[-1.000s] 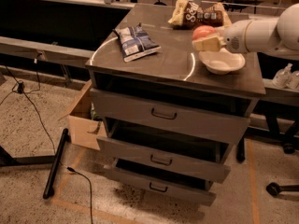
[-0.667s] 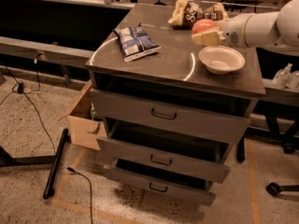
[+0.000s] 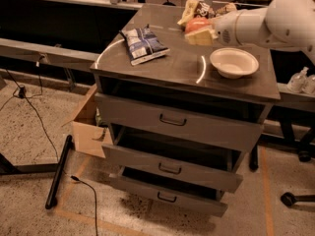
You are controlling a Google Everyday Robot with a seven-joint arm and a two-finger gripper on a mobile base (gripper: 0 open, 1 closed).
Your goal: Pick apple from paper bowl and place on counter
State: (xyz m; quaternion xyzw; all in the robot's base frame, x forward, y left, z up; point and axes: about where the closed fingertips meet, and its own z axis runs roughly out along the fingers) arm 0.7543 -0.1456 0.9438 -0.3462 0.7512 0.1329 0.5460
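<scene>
The red-orange apple (image 3: 196,24) is held in my gripper (image 3: 199,32), above the counter (image 3: 167,65) and to the left of the paper bowl (image 3: 234,62). The gripper's pale fingers are shut on the apple. My white arm reaches in from the right. The white paper bowl sits empty at the counter's right side. A thin white circular line (image 3: 202,69) is marked on the grey-brown top.
A blue-white snack bag (image 3: 143,44) lies at the counter's left. A yellow-brown snack bag (image 3: 199,9) lies at the back, behind the gripper. The cabinet's drawers (image 3: 173,123) are partly open. A cardboard box (image 3: 87,127) stands at its left. Bottles (image 3: 301,79) stand at the right.
My gripper has lifted the apple out of the paper bowl and carried it left, over the counter's middle. The bowl is now empty.
</scene>
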